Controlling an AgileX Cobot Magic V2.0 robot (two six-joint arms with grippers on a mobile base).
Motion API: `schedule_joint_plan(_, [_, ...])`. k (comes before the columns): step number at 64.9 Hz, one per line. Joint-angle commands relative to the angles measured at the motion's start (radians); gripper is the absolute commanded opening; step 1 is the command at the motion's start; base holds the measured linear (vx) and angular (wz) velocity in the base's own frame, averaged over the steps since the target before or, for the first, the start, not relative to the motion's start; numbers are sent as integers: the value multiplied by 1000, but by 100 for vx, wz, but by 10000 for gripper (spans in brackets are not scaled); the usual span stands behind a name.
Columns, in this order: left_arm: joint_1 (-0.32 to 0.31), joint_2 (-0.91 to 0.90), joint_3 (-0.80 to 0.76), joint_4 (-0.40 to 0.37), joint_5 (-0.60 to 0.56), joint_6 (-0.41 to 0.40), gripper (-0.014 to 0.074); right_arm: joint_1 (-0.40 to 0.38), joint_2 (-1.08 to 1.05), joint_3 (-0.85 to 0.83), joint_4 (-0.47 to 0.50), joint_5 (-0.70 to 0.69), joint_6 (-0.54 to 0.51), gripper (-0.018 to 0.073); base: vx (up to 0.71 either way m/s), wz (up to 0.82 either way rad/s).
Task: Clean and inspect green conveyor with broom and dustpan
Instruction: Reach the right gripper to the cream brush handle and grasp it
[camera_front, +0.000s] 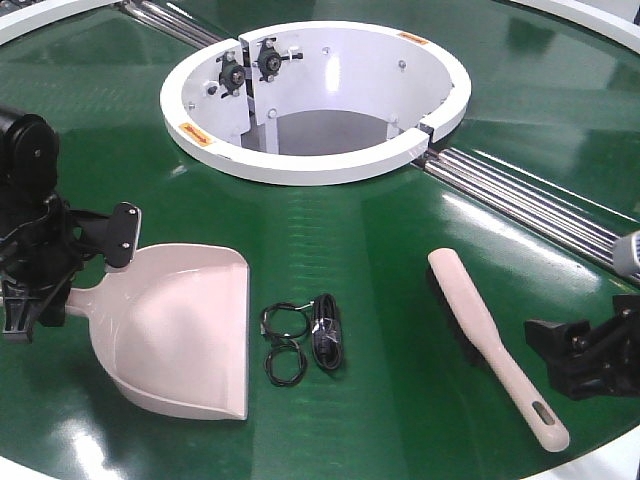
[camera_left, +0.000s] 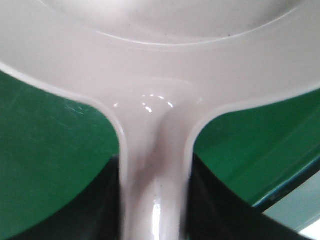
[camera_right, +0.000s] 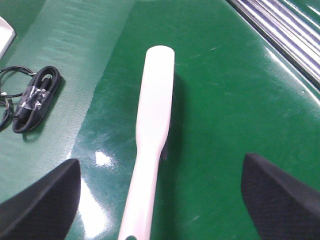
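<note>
Your left claw (camera_front: 72, 285) is pinching the dustpan (camera_front: 180, 335) by its handle, the scoop sitting on the green conveyor (camera_front: 400, 230) toward your left; your right claw (camera_front: 558, 358) is standing spread wide, its fingers (camera_right: 40, 200) in the air above and to the right of the broom (camera_front: 490, 340) without touching it; the broom is lying flat toward your right; a black cable bundle (camera_front: 327, 340) is lying between dustpan and broom.

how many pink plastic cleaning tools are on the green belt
2. The dustpan lies on the left of the green conveyor, and the broom lies on the right, with black cables between them. None appears hidden.
</note>
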Motion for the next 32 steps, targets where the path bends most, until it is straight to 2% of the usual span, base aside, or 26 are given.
schedule_joint_plan(1, [-7, -52, -29, -2, 25, -9, -6, 2, 39, -95, -2, 46, -10, 610, 0, 0])
schedule_joint_plan(16, [-7, -52, -29, -2, 25, -9, -6, 4, 230, -289, 24, 323, -22, 594, 0, 0])
schedule_joint_plan(32, [-7, -52, -29, -2, 25, -9, -6, 4, 442, -408, 41, 457, -23, 595, 0, 0])
